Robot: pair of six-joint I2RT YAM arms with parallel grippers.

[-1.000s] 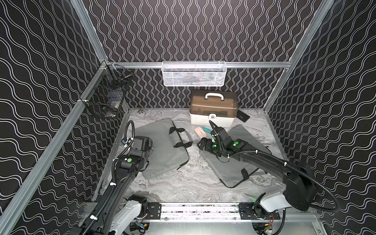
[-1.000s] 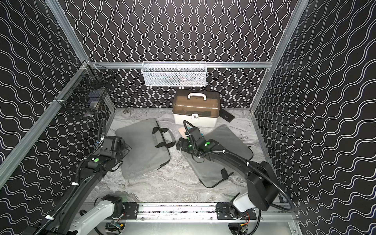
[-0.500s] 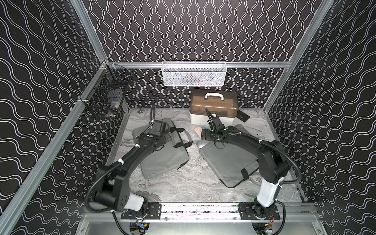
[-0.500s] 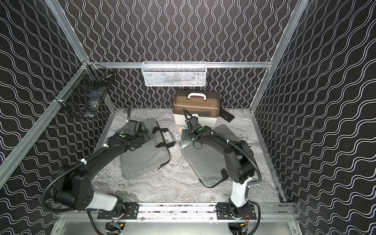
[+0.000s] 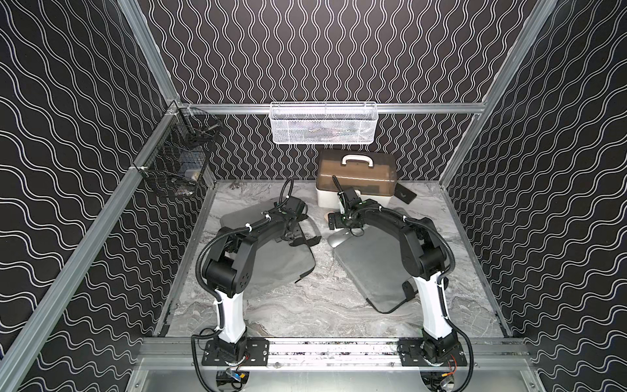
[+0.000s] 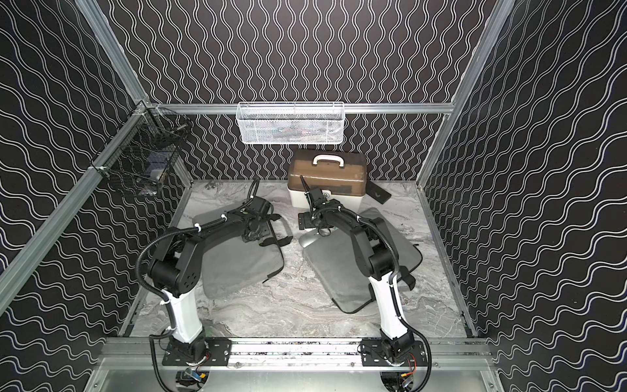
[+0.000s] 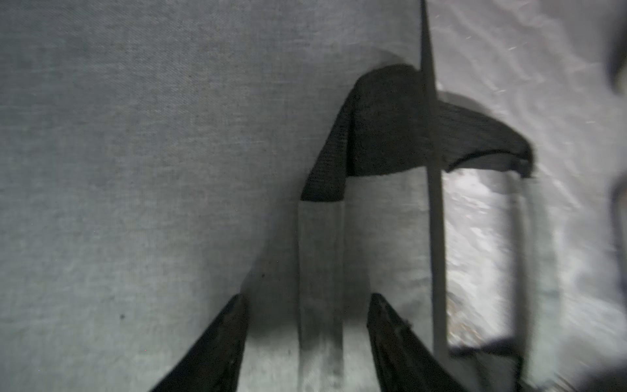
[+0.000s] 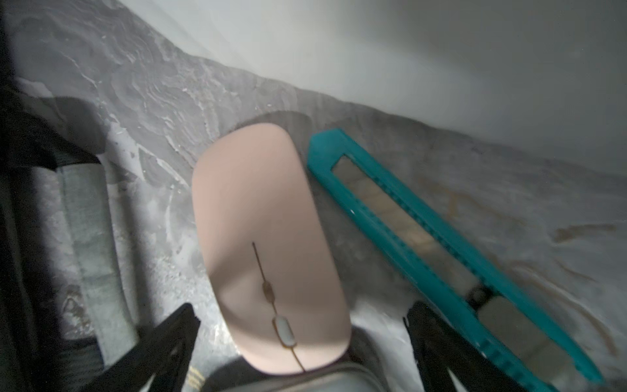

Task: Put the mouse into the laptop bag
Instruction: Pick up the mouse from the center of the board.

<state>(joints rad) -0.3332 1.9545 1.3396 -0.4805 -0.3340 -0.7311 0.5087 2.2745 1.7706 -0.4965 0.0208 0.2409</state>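
Mouse [image 8: 268,244], 7 o'clock of box [image 5: 356,183]: likely light, rigid, slick; pinch long flanks. Right gripper [image 8: 300,310] agape astride it; left gripper [image 7: 307,298] agape astride bag strap [image 7: 320,237].

You had two grey laptop bags [image 5: 281,261], one pink mouse [image 8: 268,244], one teal utility knife [image 8: 424,230], one handled box [image 5: 356,183], one white basket [image 5: 322,125].

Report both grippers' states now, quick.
Left gripper: open, jaws either side of the grey strap of the grey fabric laptop bag, not clamped.
Right gripper: open, straddling the flat pink oval mouse, holding nothing.
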